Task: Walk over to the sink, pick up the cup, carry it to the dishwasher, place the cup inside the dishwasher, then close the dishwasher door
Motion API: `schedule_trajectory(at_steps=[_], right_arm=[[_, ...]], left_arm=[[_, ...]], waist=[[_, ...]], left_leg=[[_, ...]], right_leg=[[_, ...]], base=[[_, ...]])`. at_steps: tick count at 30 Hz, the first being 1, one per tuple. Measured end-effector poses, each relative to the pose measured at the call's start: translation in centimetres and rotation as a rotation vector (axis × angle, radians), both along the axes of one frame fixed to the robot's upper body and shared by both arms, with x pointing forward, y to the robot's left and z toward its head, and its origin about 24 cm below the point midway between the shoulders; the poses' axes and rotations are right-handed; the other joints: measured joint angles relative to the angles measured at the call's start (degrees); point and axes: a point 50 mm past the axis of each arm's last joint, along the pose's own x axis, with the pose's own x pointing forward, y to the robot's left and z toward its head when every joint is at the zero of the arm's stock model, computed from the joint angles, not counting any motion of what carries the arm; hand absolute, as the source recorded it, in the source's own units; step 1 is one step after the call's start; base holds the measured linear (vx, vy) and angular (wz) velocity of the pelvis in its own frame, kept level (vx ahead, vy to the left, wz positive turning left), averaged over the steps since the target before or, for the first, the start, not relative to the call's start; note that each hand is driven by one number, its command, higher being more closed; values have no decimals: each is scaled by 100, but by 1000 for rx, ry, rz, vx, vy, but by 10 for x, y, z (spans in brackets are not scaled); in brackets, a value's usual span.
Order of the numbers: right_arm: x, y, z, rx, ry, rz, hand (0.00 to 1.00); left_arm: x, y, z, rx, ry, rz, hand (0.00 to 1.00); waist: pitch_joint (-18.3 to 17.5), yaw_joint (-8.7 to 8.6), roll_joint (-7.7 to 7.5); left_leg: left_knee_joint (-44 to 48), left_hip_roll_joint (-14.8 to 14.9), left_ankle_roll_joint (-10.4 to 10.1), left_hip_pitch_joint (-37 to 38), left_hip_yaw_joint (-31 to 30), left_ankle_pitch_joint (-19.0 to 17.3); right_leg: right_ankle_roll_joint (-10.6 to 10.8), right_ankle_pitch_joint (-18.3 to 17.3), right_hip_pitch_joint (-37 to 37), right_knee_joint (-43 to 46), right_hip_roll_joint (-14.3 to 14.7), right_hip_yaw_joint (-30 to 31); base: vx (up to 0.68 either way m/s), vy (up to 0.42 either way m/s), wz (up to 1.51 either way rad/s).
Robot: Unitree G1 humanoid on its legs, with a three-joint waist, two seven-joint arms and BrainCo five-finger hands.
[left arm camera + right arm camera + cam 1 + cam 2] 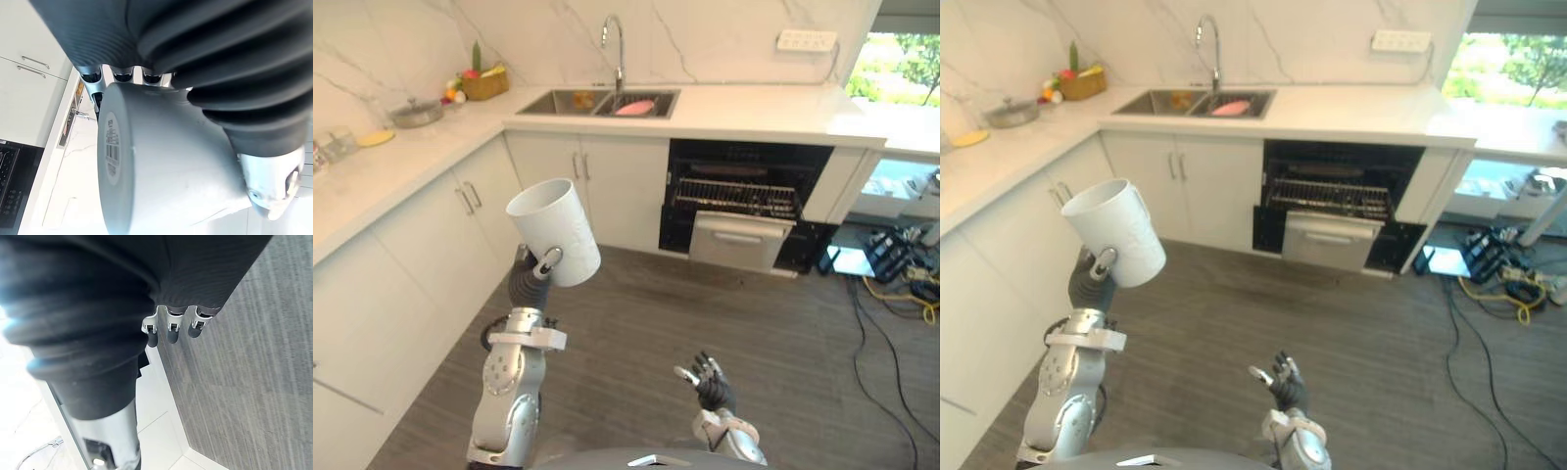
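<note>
Left robot hand (527, 284) gripping the cup (556, 231), right robot hand (710, 384) open, I must next reach the far dishwasher (739, 211).

The cup (558, 235) is plain white, the floor (705, 323) grey with wood grain, the backsplash (705, 34) white with grey veins, the dishwasher (749, 162) black inside.

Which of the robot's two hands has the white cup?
The left hand, its fingers curled round the tilted white cup. The right hand is open and empty.
</note>
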Motion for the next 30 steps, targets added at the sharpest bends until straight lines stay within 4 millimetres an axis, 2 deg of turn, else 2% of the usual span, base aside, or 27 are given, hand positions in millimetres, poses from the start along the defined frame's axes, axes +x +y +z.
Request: schedule_trajectory(at_steps=[1, 3, 4, 6, 7, 8, 9, 10, 11, 12, 13, 14, 15, 16, 17, 18, 19, 20, 21, 22, 23, 24, 25, 26, 27, 29, 30], right_arm=[[4, -3, 3, -9, -20, 5, 0], [16, -4, 10, -11, -72, 19, 0], [19, -3, 12, -7, -92, 23, 0], [23, -3, 15, -6, -118, 22, 0], [20, -3, 14, -7, -113, 18, 0], [12, -4, 11, -10, -100, 7, 0], [9, -4, 9, -7, -88, 4, 0], [6, 0, 6, 7, -71, -3, 0], [5, 5, 5, 27, -73, -14, 0], [6, 5, 5, 29, -72, -22, 0], [6, 5, 4, 34, -68, -29, 0], [4, 7, 0, 44, -51, -37, 0], [3, 10, -1, 52, -45, -40, 0], [3, 14, -3, 66, -37, -40, 0], [-3, 18, -6, 69, -12, -33, 0], [-6, 19, -8, 70, -3, -27, 0], [-10, 22, -9, 80, 7, -35, 0], [-13, 25, -10, 92, 15, -48, 0], [-14, 27, -9, 98, 13, -50, 0], [-17, 28, -4, 100, -7, -49, 0], [-18, 27, -2, 98, -16, -51, 0], [-19, 27, -2, 82, -19, -28, 0], [-19, 29, -2, 76, -17, -13, 0], [-18, 31, -2, 70, -16, 9, 0], [-11, 30, -1, 51, -21, 39, 0], [3, 31, 5, 34, -62, 58, 0], [8, 32, 7, 32, -74, 56, 0]], left_arm=[[-2, 3, -2, -1, 9, 15, 100], [-10, 12, -7, -7, 30, 61, 100], [-14, 18, -9, -5, 43, 85, 100], [-22, 25, -11, 4, 55, 112, 100], [-23, 26, -10, 8, 48, 111, 100], [-24, 27, -6, 16, 19, 100, 100], [-24, 28, -3, 23, 6, 100, 100], [-24, 30, -1, 38, -6, 100, 100], [-22, 31, 2, 55, -20, 93, 100], [-20, 30, 4, 55, -30, 86, 100], [-16, 27, 7, 54, -50, 71, 100], [-13, 23, 11, 53, -67, 52, 100], [-12, 23, 12, 59, -72, 47, 100], [-10, 22, 11, 63, -70, 40, 100], [-7, 19, 10, 59, -60, 29, 100], [-5, 17, 11, 57, -65, 23, 100], [-2, 14, 15, 55, -87, 10, 100], [2, 13, 19, 55, -104, 4, 100], [3, 13, 20, 57, -110, 4, 100], [3, 14, 20, 62, -112, 3, 100], [2, 14, 19, 67, -109, 1, 100], [2, 15, 17, 82, -101, -7, 100], [2, 15, 17, 88, -102, -13, 100], [1, 14, 17, 90, -107, -23, 100], [0, 12, 13, 75, -84, -21, 100], [-1, 11, 12, 70, -81, -22, 100], [0, 11, 13, 70, -85, -25, 100]], waist=[[-9, 116, -64], [-19, 229, -116], [-17, 269, -129], [-15, 328, -139], [-16, 329, -137], [-26, 327, -133], [-54, 353, -178], [-207, 344, -438], [-292, 318, -639], [-323, 318, -700], [-309, 309, -795], [-228, 230, -887], [-192, 171, -867], [-171, 20, -836], [-153, -68, -743], [-158, -68, -709], [-153, -52, -678], [-152, -67, -628], [-142, -94, -596], [-127, -164, -571], [-124, -202, -578], [-128, -277, -608], [-133, -266, -644], [-143, -232, -740], [-171, -149, -553], [-150, -154, -341], [-141, -159, -312]], left_leg=[[-1038, -32, 68, -190, 243, -248], [-3164, -171, 63, -185, 311, -280], [-4169, -239, -17, -103, 266, -150], [-5357, -277, -32, -14, 383, 335], [-5468, -269, 14, 11, 530, 528], [-5477, -247, 307, 101, 760, 882], [-5364, -247, 417, 108, 790, 1265], [-5066, -429, 432, 80, 966, 1133], [-5002, -599, 448, 104, 1067, 869], [-4997, -672, 473, 121, 1080, 781], [-5050, -838, 543, 304, 1085, 628], [-5133, -1063, 590, 601, 1048, 489], [-5174, -1178, 648, 755, 1026, 395], [-5191, -1278, 728, 1082, 905, 206], [-5282, -1260, 751, 1419, 846, 70], [-5330, -1247, 762, 1565, 823, 5], [-5422, -1213, 771, 1789, 788, -97], [-5468, -1108, 752, 1937, 764, -192], [-5468, -1050, 718, 2006, 757, -260], [-5459, -1011, 600, 2159, 710, -382], [-5452, -1022, 563, 2246, 694, -458], [-5369, -1105, 459, 2482, 573, -720], [-5342, -1153, 412, 2556, 549, -818], [-5280, -1244, 326, 2671, 491, -980], [-5143, -1022, 193, 2747, 518, -1152], [-5031, -824, 53, 2768, 600, -1109], [-4954, -797, -12, 2766, 596, -1068]], right_leg=[[13, 11, 229, -277, 6, 139], [-28, 61, 400, -480, -5, 375], [8, 36, 511, -545, -7, 508], [174, -100, 769, -684, -29, 757], [274, -187, 907, -705, -40, 778], [433, -419, 1157, -669, -59, 800], [488, -561, 1230, -595, -113, 841], [602, -766, 1285, -442, -404, 877], [682, -736, 1165, -140, -632, 792], [768, -689, 1040, 144, -726, 724], [1045, -532, 677, 1074, -946, 609], [1264, -36, 113, 2462, -1217, 554], [1242, 143, -190, 3165, -1371, 592], [1196, 41, -609, 4067, -1468, 621], [1124, -153, -872, 4067, -1422, 505], [1062, -243, -1009, 3856, -1416, 388], [942, -343, -1299, 3097, -1340, 97], [818, -201, -1524, 1980, -1128, -59], [797, 18, -1575, 1329, -960, -69], [821, 532, -1650, 248, -752, -7], [865, 764, -1671, -96, -720, 36], [760, 1363, -1662, -345, -808, 31], [628, 1465, -1620, -278, -886, -10], [347, 1659, -1491, -213, -998, -37], [61, 1604, -1493, -28, -809, -76], [29, 1280, -1488, 69, -644, -143], [19, 1192, -1463, 80, -607, -158]], base=[[365, -107, -45], [508, -63, -66], [599, 9, -74], [502, 77, -64], [568, 163, -40], [557, 190, -29], [542, 220, -32], [637, 238, -22], [533, 190, -8], [646, 245, 8], [516, 229, 17], [603, 263, 23], [444, 157, 41], [415, 111, 47], [388, 92, 42], [362, 61, 22], [337, 17, 7], [357, -11, 5], [384, -41, 11], [419, -77, 14], [540, -125, 37], [491, -145, 38], [566, -190, 45], [585, -217, 13], [553, -204, 6], [394, -167, 2], [445, -242, 3]])
